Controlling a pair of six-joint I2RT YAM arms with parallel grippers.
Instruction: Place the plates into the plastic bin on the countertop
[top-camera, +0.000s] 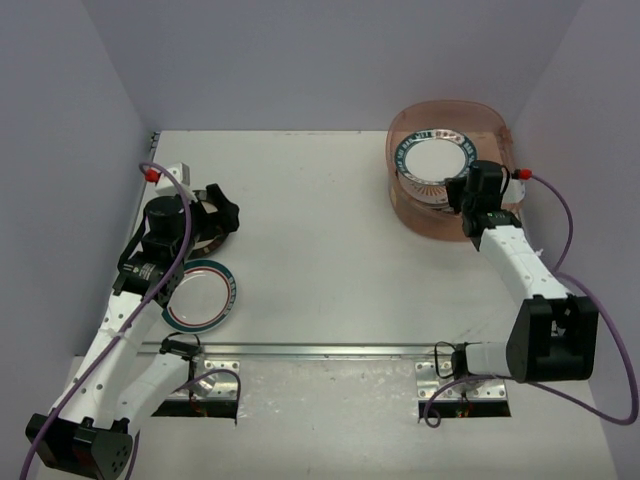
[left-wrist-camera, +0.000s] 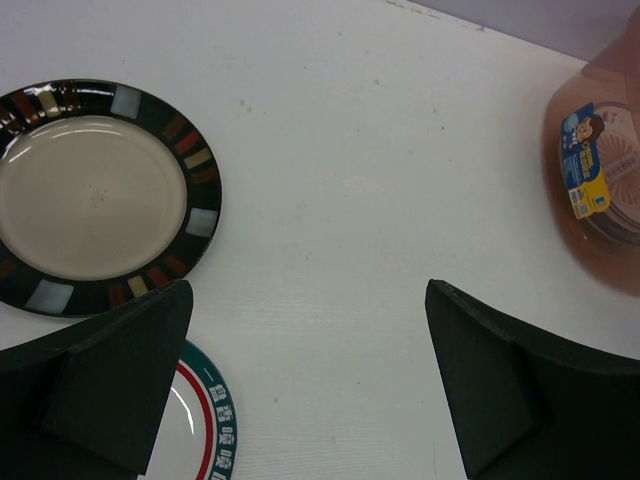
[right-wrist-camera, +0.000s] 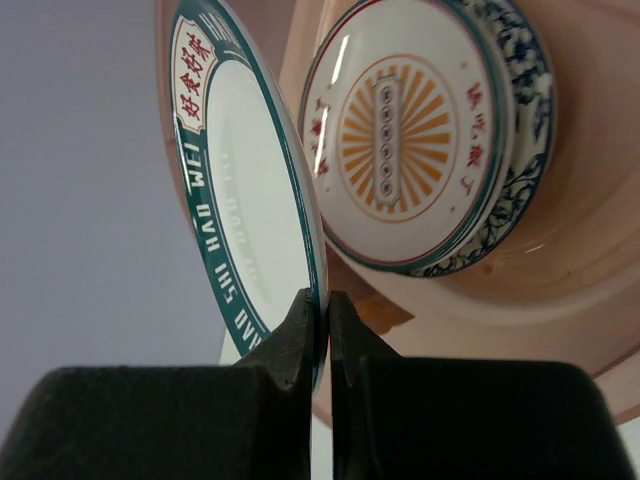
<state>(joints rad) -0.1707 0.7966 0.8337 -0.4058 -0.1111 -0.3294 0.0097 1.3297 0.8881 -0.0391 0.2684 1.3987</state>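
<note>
right end effector is clamped on the rim of a green-rimmed plate over the bin. left end effector is spread wide, well left of the bin, near a black-rimmed plate on the table.

You're boxed in by plain lilac-grey walls: a back wall, a left wall and a right wall. At the near edge you'll see two perforated metal brackets, the left bracket and the right bracket, lying flat and well apart.
</note>
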